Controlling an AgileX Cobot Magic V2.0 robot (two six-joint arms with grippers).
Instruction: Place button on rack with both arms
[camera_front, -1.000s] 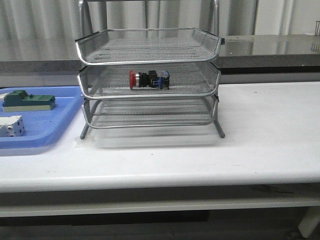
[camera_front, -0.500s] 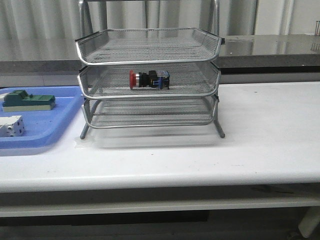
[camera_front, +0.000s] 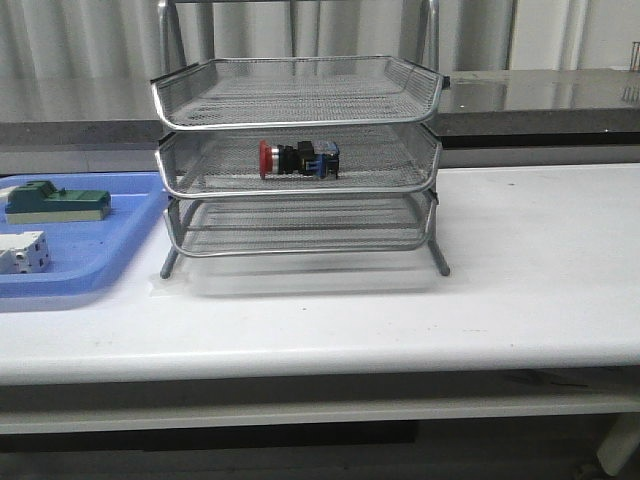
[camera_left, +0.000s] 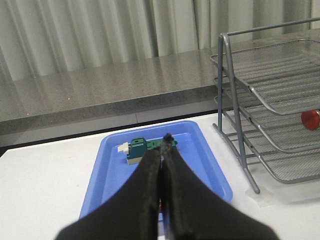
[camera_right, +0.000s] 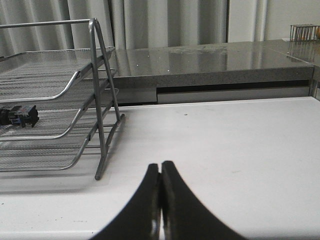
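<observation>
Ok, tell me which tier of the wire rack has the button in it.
The middle tier of the rack: the button lies there on its side; the top and bottom tiers are empty.

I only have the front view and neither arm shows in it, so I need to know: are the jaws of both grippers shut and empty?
Observer: Yes. In the left wrist view the left gripper has its jaws pressed together with nothing between them.
Operator: And the right one?
Observer: Same: the right gripper has its jaws shut and empty, over bare white table beside the rack.
Operator: Where is the left gripper aimed?
Observer: Toward the blue tray, with the green block just past its tips.
Operator: Does either wrist camera see the button?
Observer: Both partly: the red head in the left wrist view, the blue rear block in the right, on the middle tier.
</observation>
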